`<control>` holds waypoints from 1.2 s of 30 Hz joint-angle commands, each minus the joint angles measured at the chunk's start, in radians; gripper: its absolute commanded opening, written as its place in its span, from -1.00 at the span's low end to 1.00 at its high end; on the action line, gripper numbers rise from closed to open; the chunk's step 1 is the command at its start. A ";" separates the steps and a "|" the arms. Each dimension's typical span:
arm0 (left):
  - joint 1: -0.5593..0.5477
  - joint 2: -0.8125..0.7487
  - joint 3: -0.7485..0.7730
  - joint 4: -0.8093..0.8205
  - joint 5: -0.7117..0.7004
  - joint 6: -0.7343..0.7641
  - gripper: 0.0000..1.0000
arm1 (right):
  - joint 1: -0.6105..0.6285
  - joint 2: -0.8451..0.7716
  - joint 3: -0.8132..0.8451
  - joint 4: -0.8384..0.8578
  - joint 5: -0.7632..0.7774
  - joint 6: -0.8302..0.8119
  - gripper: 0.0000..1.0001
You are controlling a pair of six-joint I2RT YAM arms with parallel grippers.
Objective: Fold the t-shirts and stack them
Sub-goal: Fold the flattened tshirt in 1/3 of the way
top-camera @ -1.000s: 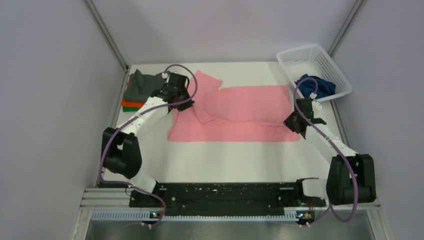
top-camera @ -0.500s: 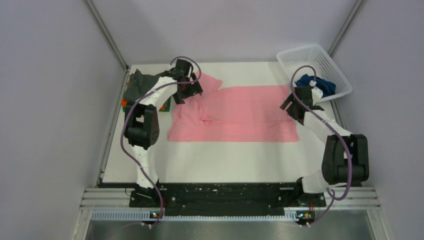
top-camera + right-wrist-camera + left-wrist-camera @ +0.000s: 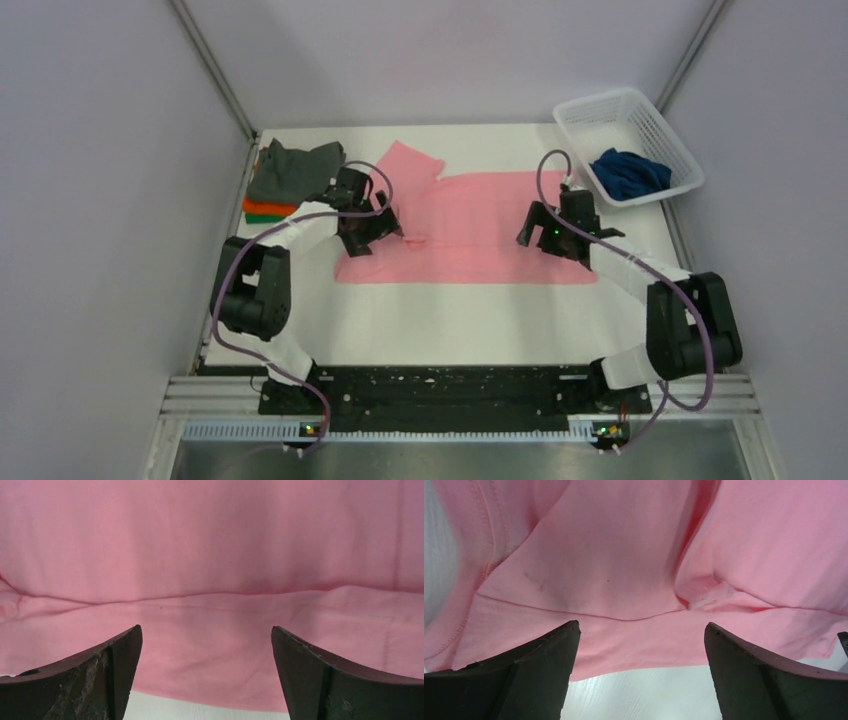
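Note:
The pink t-shirt [image 3: 470, 225] lies spread across the middle of the table, one sleeve poking out at its far left. My left gripper [image 3: 372, 237] hovers open over its left part, the near hem [image 3: 624, 645] between its fingertips and nothing gripped. My right gripper [image 3: 545, 240] stands open above the shirt's right part, with only flat pink cloth [image 3: 210, 545] under it. A dark grey t-shirt [image 3: 292, 168] tops folded orange [image 3: 264, 206] and green [image 3: 260, 217] ones at the left edge. A navy blue t-shirt [image 3: 630, 172] lies crumpled in the basket.
A white lattice basket [image 3: 612, 112] stands at the far right corner. White tabletop [image 3: 450, 320] runs between the shirt's near hem and the arm bases. Grey walls and slanted frame posts close in the left, right and back.
Both grippers have opened and let go of the pink shirt. The left gripper has moved over the shirt toward its near edge, the right one inward. The cloth now lies flatter.

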 commanded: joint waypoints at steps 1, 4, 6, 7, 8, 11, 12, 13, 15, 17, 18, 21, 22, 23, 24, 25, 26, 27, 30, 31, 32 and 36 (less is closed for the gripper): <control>0.001 0.017 -0.087 0.132 0.044 -0.037 0.97 | 0.046 0.098 0.003 0.061 -0.069 -0.035 0.97; 0.001 0.006 -0.171 0.156 0.035 -0.053 0.97 | 0.048 0.118 -0.026 0.008 -0.055 -0.025 0.97; 0.001 -0.030 -0.249 0.171 0.022 -0.067 0.97 | 0.048 0.080 -0.088 0.004 -0.053 -0.008 0.97; 0.002 -0.053 -0.287 0.173 0.018 -0.076 0.98 | 0.048 0.054 -0.125 -0.002 -0.053 0.002 0.97; 0.002 -0.081 -0.334 0.178 0.013 -0.084 0.97 | 0.049 0.020 -0.159 -0.012 -0.052 0.012 0.97; 0.000 -0.207 -0.494 0.187 0.014 -0.128 0.97 | 0.057 -0.093 -0.263 -0.060 -0.055 0.037 0.97; 0.000 -0.249 -0.541 0.182 0.017 -0.142 0.97 | 0.063 -0.131 -0.302 -0.085 -0.058 0.046 0.97; -0.002 -0.304 -0.583 0.170 0.017 -0.157 0.98 | 0.070 -0.172 -0.326 -0.120 -0.061 0.057 0.97; -0.006 -0.420 -0.660 0.110 0.002 -0.183 0.97 | 0.085 -0.260 -0.361 -0.203 -0.060 0.088 0.97; -0.009 -0.555 -0.712 0.001 -0.055 -0.205 0.97 | 0.107 -0.357 -0.383 -0.300 -0.062 0.142 0.97; -0.009 -0.628 -0.729 -0.045 -0.044 -0.200 0.97 | 0.125 -0.414 -0.391 -0.322 -0.079 0.175 0.97; -0.015 -0.808 -0.752 -0.164 -0.022 -0.202 0.97 | 0.178 -0.552 -0.379 -0.411 -0.102 0.273 0.97; -0.016 -0.848 -0.741 -0.213 -0.032 -0.200 0.98 | 0.185 -0.575 -0.368 -0.445 -0.097 0.287 0.97; -0.017 -0.882 -0.724 -0.260 -0.034 -0.196 0.98 | 0.188 -0.594 -0.356 -0.474 -0.093 0.287 0.97; -0.017 -0.906 -0.704 -0.292 -0.022 -0.189 0.98 | 0.189 -0.607 -0.346 -0.495 -0.090 0.278 0.98; -0.018 -0.929 -0.688 -0.308 -0.004 -0.183 0.97 | 0.189 -0.618 -0.334 -0.508 -0.081 0.268 0.97; -0.020 -0.948 -0.673 -0.307 0.015 -0.179 0.98 | 0.190 -0.628 -0.324 -0.511 -0.070 0.255 0.98; -0.020 -0.960 -0.662 -0.293 0.040 -0.173 0.98 | 0.189 -0.636 -0.313 -0.506 -0.064 0.253 0.97; -0.024 -0.949 -0.640 -0.202 0.124 -0.156 0.97 | 0.189 -0.655 -0.290 -0.448 -0.076 0.242 0.98; -0.027 -0.929 -0.637 -0.165 0.144 -0.155 0.97 | 0.189 -0.657 -0.283 -0.431 -0.070 0.234 0.97; -0.032 -0.904 -0.634 -0.126 0.164 -0.154 0.98 | 0.190 -0.661 -0.273 -0.417 -0.062 0.226 0.97; -0.073 -0.750 -0.614 0.035 0.196 -0.158 0.98 | 0.189 -0.674 -0.249 -0.395 -0.016 0.203 0.97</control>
